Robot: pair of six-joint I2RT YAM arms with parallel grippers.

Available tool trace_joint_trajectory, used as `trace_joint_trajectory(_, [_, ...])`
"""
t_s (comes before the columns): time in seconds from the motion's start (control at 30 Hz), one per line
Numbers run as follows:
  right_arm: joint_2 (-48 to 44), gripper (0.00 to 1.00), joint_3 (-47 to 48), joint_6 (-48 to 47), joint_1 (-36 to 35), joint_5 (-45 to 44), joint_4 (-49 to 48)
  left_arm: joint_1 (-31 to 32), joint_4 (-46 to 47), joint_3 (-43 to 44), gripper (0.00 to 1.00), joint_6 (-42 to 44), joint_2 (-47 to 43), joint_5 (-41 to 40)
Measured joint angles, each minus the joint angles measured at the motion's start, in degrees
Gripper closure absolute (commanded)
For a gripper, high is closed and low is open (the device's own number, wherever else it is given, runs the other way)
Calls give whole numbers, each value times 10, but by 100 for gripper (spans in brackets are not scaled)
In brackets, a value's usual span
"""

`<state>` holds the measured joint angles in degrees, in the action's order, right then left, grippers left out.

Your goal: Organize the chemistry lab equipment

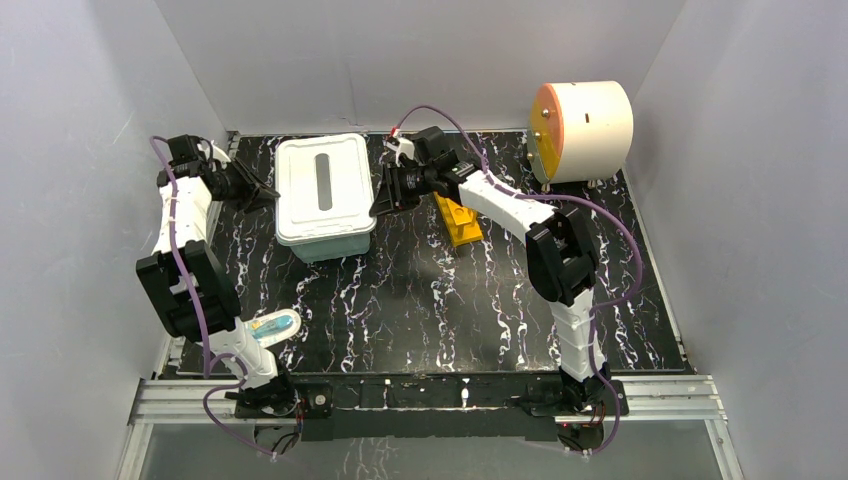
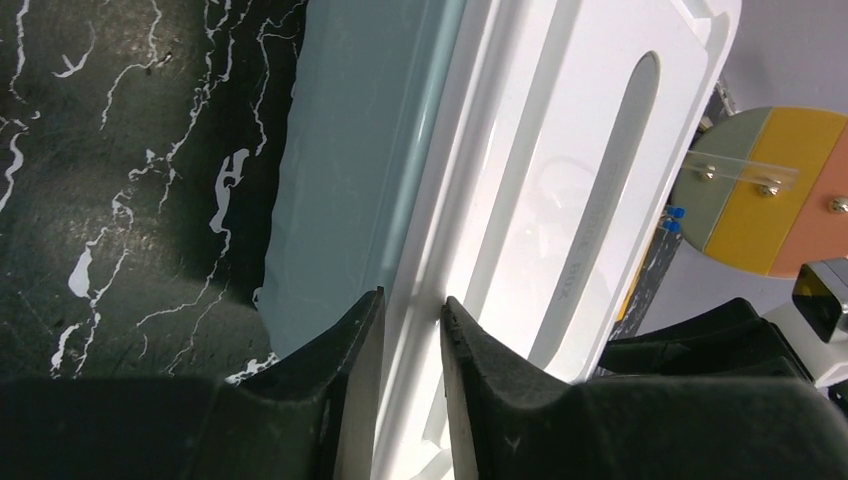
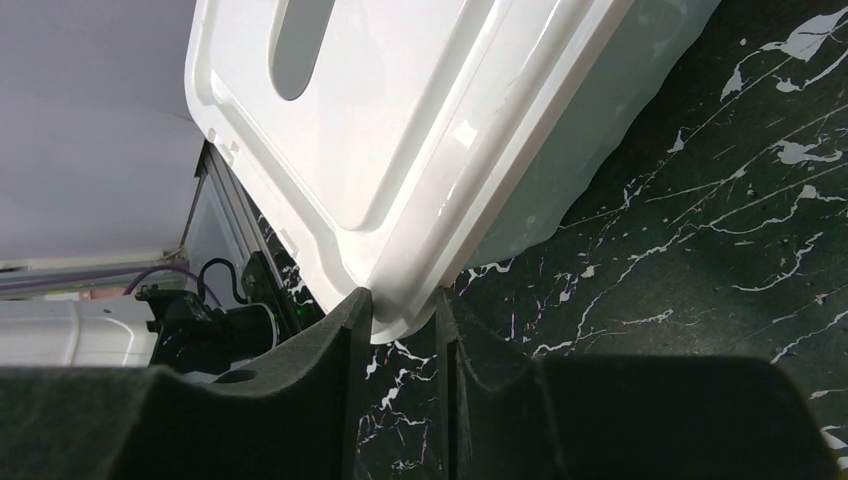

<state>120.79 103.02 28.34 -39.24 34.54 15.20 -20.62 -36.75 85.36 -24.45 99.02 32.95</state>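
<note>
The jaws of the left gripper [image 2: 410,305] stand a narrow gap apart and pinch the left rim of a glossy white plastic lid [image 2: 560,150]; the rim fills the gap between the two black fingers. The jaws of the right gripper [image 3: 403,295] sit on either side of the same lid's right rim, near a corner. The rim lies just between the fingertips, but I cannot tell whether they press it or only flank it.

The lid covers a pale, translucent rectangular storage bin [image 1: 325,238], which stands on the black white-veined marble-patterned surface [image 1: 450,310], left of centre and towards the back. In the top view the bin's long axis runs from near to far. A long rounded recess in the lid runs the same way.

Just right of the bin, under the right arm's wrist, lies the yellow rack [image 1: 462,225]. Only its near end shows, and its long axis also runs near to far. A small clear capsule-shaped item with blue and yellow inside [image 1: 273,326] lies beside the left arm near its base, well apart from the bin, pointing right and slightly away. At the back right stands a white drum with an orange and yellow face [image 1: 590,115], its axis level and its face turned left.
</note>
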Motion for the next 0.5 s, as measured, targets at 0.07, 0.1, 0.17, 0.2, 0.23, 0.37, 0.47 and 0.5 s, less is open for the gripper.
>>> trace_joint_trajectory(0.07, [0, 60, 2, -1, -1, -3, 3, 0, -2, 0, 68, 1, -2, -9])
trace_joint_trajectory(0.1, [0, 59, 7, -2, -1, -9, 10, 0, -3, 0, 65, 2, -3, -13])
trace_joint_trajectory(0.17, [1, 59, 19, -8, -3, -21, 27, 0, -8, 0, 57, 4, -4, -21])
trace_joint_trajectory(0.2, [3, 59, 29, -13, -5, -28, 37, 0, -9, 0, 53, 6, -4, -25])
trace_joint_trajectory(0.23, [5, 58, 42, -17, -7, -36, 49, 0, -10, 0, 49, 7, -4, -29])
trace_joint_trajectory(0.37, [20, 58, 91, -33, -11, -56, 82, 0, -10, -8, 41, 14, -4, -31])
trace_joint_trajectory(0.47, [26, 58, 108, -39, -15, -61, 97, 0, -2, -19, 39, 16, -5, -14])
trace_joint_trajectory(0.5, [28, 58, 111, -40, -15, -61, 103, 0, 3, -25, 40, 16, -5, -5])
